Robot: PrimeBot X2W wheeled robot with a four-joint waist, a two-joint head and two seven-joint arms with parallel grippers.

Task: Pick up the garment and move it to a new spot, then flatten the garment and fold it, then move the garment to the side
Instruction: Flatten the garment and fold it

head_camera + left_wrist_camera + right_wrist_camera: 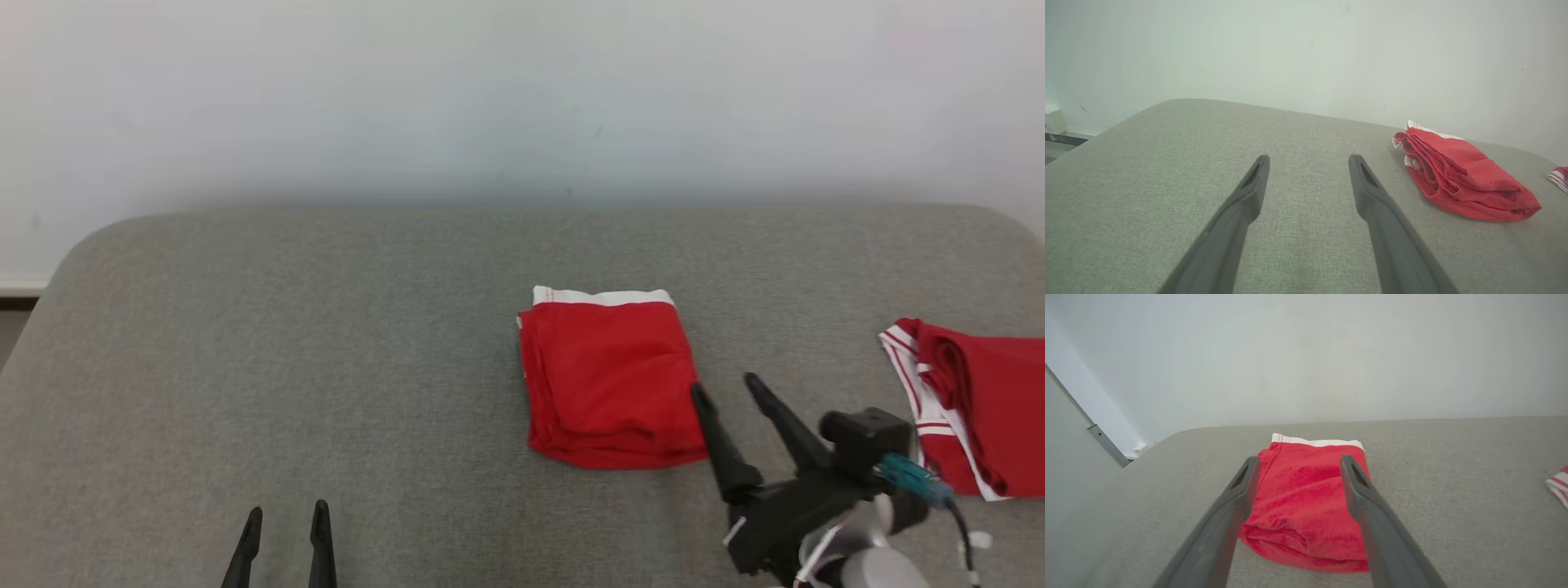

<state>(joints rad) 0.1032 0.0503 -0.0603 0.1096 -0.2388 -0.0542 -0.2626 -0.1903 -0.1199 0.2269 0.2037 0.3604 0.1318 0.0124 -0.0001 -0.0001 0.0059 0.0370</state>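
Red garment (608, 380) lies folded at nine o'clock of the right gripper (722, 382); that and the left gripper (287, 507) gape empty. A shallow pinch could peel off the top layers, undoing the fold.

grey fabric surface (326, 343); folded red garment (608, 380) mid-right, second red striped garment (980, 408) at right edge

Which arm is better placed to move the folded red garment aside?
Probably right: the right gripper is open beside the folded red white-edged garment; the left gripper is far off.
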